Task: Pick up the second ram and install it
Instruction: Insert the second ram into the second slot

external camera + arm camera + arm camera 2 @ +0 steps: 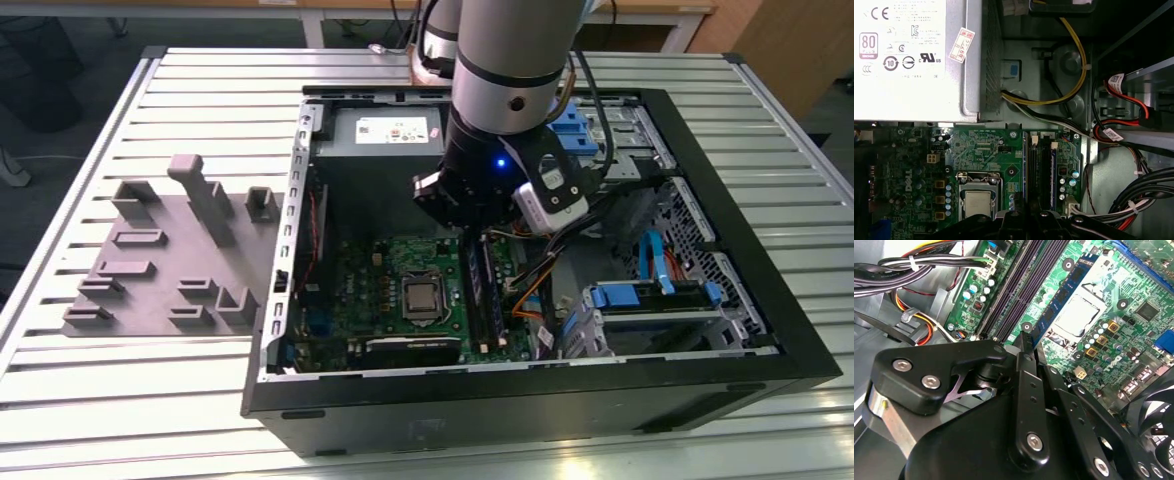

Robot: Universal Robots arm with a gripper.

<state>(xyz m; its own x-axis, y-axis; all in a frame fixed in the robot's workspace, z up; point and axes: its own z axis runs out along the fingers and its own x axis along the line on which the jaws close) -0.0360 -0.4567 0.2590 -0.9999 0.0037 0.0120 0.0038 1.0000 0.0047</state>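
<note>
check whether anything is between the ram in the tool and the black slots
Nothing visible is. In the second wrist view the tool pinches the second ram just above the motherboard, beside the bare black slots. The cables lie off past the board's edge.

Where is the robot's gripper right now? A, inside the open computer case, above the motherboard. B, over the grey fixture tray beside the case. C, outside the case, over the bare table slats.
A: in the exterior view the gripper hangs inside the computer case over the motherboard, its jaws shut on the second ram.
</note>
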